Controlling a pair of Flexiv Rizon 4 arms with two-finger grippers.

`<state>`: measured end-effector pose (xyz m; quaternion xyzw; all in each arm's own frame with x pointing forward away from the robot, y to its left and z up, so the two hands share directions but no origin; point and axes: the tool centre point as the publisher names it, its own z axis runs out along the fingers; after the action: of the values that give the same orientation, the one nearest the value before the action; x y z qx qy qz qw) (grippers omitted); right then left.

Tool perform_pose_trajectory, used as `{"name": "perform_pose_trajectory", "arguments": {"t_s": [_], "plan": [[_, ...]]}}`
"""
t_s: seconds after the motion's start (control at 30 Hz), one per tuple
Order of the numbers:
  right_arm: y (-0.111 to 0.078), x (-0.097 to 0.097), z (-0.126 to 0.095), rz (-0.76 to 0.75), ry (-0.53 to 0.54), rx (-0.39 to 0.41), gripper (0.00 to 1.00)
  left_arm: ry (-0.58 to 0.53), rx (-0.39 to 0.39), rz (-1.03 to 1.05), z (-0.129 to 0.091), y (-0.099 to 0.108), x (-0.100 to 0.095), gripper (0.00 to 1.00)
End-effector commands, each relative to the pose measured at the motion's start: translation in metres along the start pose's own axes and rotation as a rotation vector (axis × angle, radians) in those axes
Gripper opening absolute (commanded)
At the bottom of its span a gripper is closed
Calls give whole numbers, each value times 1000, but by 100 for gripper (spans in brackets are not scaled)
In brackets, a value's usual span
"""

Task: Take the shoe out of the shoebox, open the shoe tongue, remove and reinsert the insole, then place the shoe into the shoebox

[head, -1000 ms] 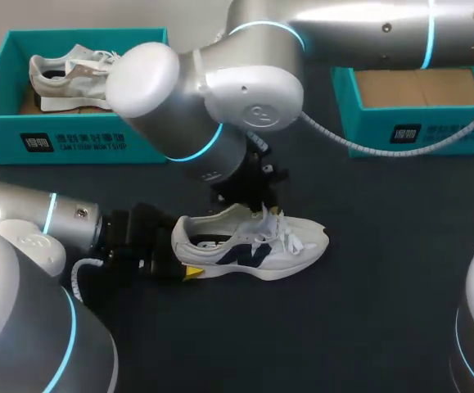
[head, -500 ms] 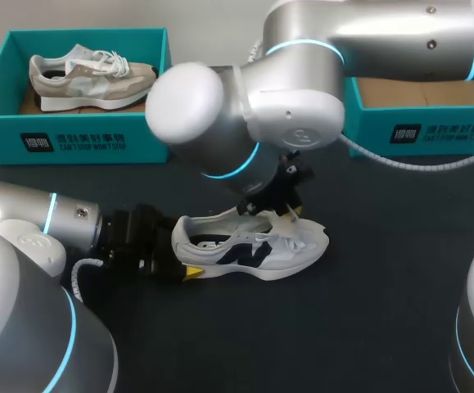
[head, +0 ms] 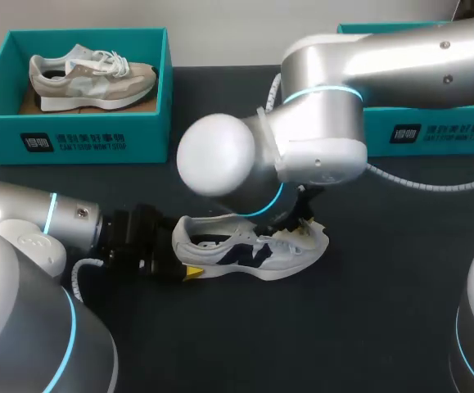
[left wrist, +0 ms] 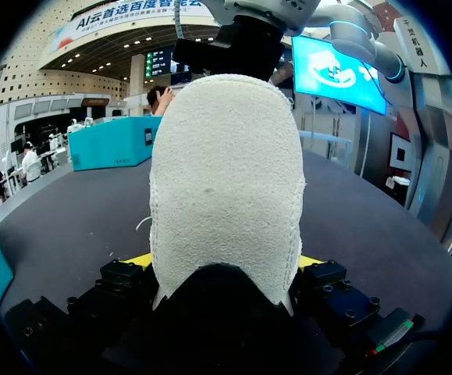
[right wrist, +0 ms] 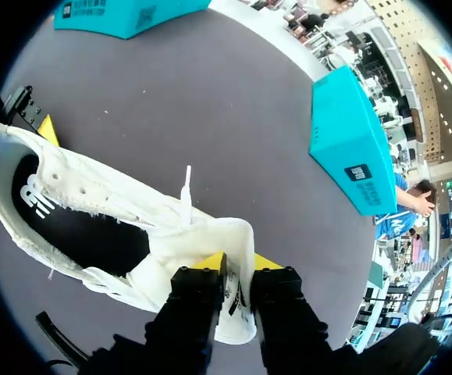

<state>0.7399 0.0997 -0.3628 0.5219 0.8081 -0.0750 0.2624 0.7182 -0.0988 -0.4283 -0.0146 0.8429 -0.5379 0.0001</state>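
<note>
Shoe [head: 249,250] is out of its box, lying on its sole near the middle of the table [head: 384,286], toe toward the right edge, so step one looks done. Left gripper [left wrist: 224,266] clamps the heel, one yellow tip on each side, bracing it. Right gripper [right wrist: 237,269] comes down over the laces with its fingers pinched nearly closed on the tongue [right wrist: 240,242], which is lifted. Judged step in hand: opening the tongue, partly done. Insole [right wrist: 69,223] shows dark inside the shoe, apparently seated, so removal and reinsertion look not yet started. Return to the box is also left. Roughly a third through, by my read. Teal shoebox [head: 433,131] sits at the far right edge, its inside hidden by the right arm. Second shoebox [head: 151,98] at the far left corner holds a beige shoe [head: 89,74], well apart from both grippers.
</note>
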Motion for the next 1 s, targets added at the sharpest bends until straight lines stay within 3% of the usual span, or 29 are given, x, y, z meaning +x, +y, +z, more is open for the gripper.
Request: {"name": "perform_pose_trajectory", "arguments": {"t_s": [0.03,0.1,0.17,0.2,0.3,0.37,0.4,0.67,1.0], "plan": [[-7,-3,11,11,7,-17,42,-3,-3,0,8,5,2,0],[-8,-5,13,18,-4,-9,55,-3,-3,0,8,5,2,0],[-10,-9,11,31,-19,-15,56,-3,-3,0,8,5,2,0],[-10,-11,8,34,-18,-18,63,-3,-3,0,8,5,2,0],[-8,-20,-4,64,-42,-39,70,-3,-3,0,8,5,2,0],[-4,-27,-16,77,-55,-62,95,-3,-3,0,8,5,2,0],[-1,-30,-22,76,-67,-72,100,-3,-3,0,8,5,2,0],[35,-29,-69,-12,-138,-162,100,-3,-3,0,8,5,2,0],[82,14,-129,-349,-113,-284,100,-3,-3,0,8,5,2,0]]}}
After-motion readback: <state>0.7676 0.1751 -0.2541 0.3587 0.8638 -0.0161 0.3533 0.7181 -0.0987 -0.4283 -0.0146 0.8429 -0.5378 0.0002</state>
